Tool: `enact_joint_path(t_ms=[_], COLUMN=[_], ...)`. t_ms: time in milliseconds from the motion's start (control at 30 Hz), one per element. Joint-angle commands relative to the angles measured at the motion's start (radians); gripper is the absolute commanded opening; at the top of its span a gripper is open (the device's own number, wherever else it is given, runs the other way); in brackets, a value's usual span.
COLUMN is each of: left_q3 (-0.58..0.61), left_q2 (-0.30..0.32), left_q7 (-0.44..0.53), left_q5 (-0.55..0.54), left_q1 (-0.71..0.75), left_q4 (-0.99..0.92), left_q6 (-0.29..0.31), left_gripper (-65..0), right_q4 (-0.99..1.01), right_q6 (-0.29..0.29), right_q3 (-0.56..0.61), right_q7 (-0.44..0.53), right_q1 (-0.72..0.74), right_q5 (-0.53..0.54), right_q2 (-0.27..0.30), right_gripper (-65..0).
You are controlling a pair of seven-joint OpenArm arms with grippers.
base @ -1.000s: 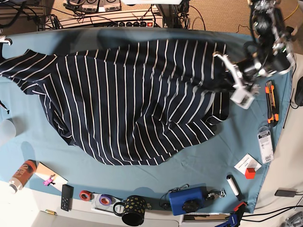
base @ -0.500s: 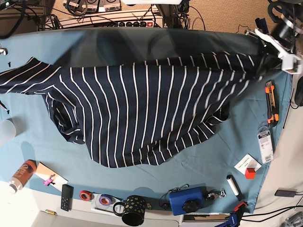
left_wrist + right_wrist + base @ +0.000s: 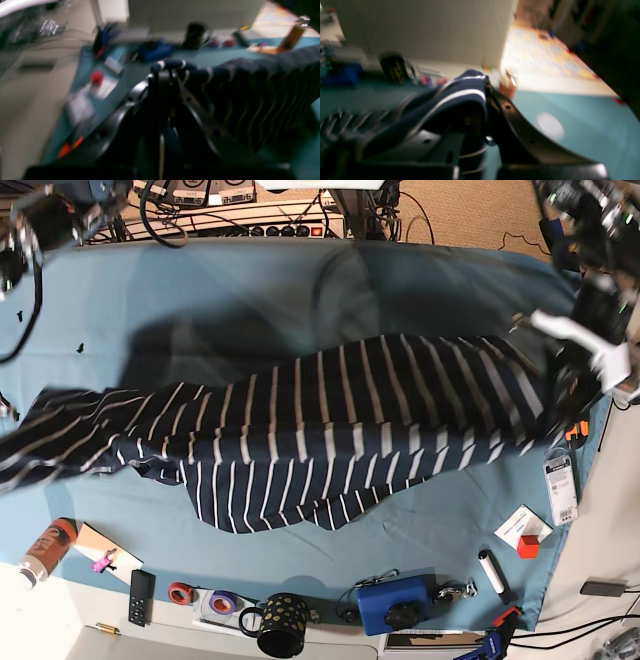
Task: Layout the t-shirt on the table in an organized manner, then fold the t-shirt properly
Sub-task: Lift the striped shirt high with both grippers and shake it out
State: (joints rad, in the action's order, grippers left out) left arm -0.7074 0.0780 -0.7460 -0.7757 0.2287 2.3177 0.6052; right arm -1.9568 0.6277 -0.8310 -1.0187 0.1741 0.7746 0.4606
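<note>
Both sets of fingers are clamped on the t-shirt (image 3: 330, 430) — the left gripper (image 3: 162, 77) and right gripper (image 3: 480, 87) each pinch a bunched edge, stretching it wide above the teal surface (image 3: 250, 290), probably to shake it flat — only its lower hem looks near the cloth

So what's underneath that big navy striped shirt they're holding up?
Under the dark navy white-striped t-shirt only the table's plain teal-blue cloth shows, darkened by the shirt's shadow. The cloth directly beneath the stretched fabric is covered, so anything lying there cannot be seen.
</note>
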Motion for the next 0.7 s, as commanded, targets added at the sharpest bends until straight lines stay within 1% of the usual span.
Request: enact_joint_path(t_ms=[0, 100, 167, 233, 300, 367, 433, 500, 600, 667], left_q3=[0.039, 0.163, 0.223, 0.259, 0.265, 0.257, 0.242, 0.227, 0.190, 0.153], left_q2=[0.008, 0.008, 0.008, 0.008, 0.008, 0.009, 0.022, 0.058, 0.132, 0.178], left_q7=[0.030, 0.043, 0.075, 0.076, 0.069, 0.053, 0.046, 0.043, 0.035, 0.020], left_q5=[0.023, 0.140, 0.211, 0.248, 0.252, 0.250, 0.231, 0.222, 0.214, 0.158], left_q1=[-0.041, -0.187, -0.300, -0.418, -0.521, -0.600, -0.657, -0.701, -0.743, -0.761], left_q4=[-0.013, -0.117, -0.214, -0.315, -0.392, -0.415, -0.406, -0.395, -0.380, -0.380], left_q6=[-0.006, -0.006, -0.014, -0.053, -0.074, -0.072, -0.066, -0.067, -0.068, -0.077], left_gripper=[-65.0, -65.0, -65.0, -65.0, -65.0, -65.0, -65.0, -65.0, -65.0, -65.0], right_q4=[0.016, 0.144, 0.261, 0.381, 0.480, 0.533, 0.537, 0.522, 0.480, 0.452], right_q6=[-0.014, -0.040, -0.045, -0.052, -0.064, -0.064, -0.064, -0.064, -0.064, -0.064], right_q3=[0.036, 0.164, 0.241, 0.307, 0.354, 0.372, 0.372, 0.365, 0.348, 0.336], right_q7=[0.046, 0.063, 0.105, 0.134, 0.132, 0.129, 0.120, 0.095, 0.033, 0.010], right_q1=[0.052, 0.179, 0.268, 0.363, 0.455, 0.533, 0.597, 0.670, 0.770, 0.827], right_q5=[-0.006, -0.061, -0.089, -0.110, -0.109, -0.105, -0.080, -0.071, -0.052, -0.037], right_q2=[0.024, 0.024, 0.024, 0.024, 0.023, 0.016, 0.016, 0.016, 0.016, 0.016], right_gripper=[-65.0, -65.0, -65.0, -65.0, -65.0, -65.0, -65.0, -65.0, -65.0, -65.0])
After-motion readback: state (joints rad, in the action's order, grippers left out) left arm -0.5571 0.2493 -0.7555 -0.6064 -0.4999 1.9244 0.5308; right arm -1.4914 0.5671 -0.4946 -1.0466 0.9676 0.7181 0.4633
